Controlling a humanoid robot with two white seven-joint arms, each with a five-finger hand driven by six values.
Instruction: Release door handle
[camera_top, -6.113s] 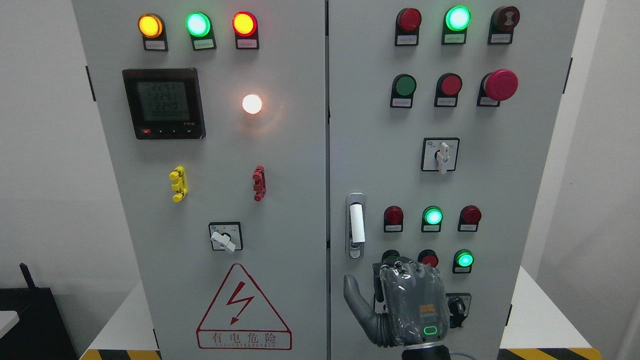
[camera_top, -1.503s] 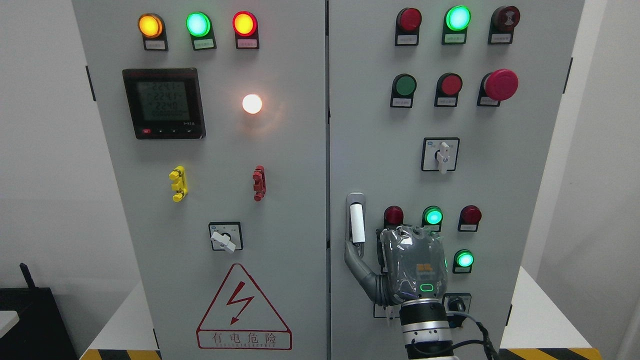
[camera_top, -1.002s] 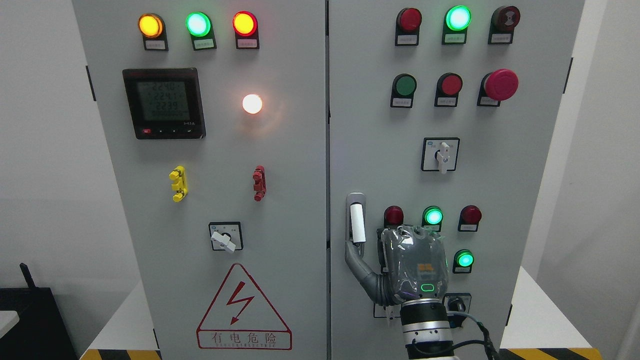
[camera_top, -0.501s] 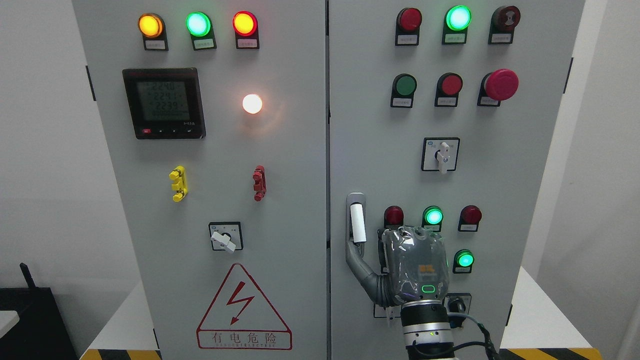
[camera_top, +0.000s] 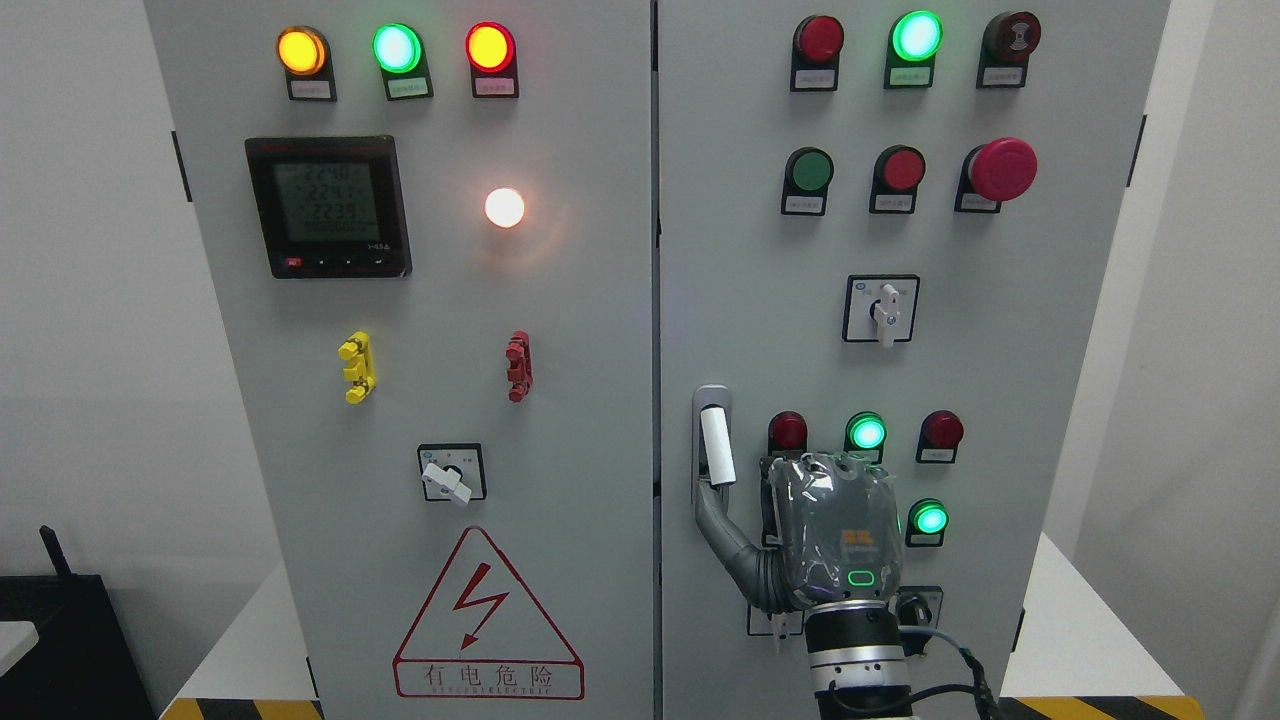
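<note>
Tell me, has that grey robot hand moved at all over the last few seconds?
Yes. The grey robot hand has risen: six seconds ago it sat below the round green lit lamp; now it sits beside it, thumb reaching the white door handle.

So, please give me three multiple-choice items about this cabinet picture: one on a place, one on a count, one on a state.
1. Where is the door handle?
A. left edge of the right door
B. middle of the left door
C. top of the right door

2. How many lamps glow in the left door's top row?
A. one
B. two
C. three

3. What touches the handle's lower end?
A. nothing
B. the right hand, by its thumb
C. a person's hand

Answers: 1 A, it sits beside the door seam. 2 C, amber, green and red all glow. 3 B, the grey thumb meets the handle's white bar.
</note>
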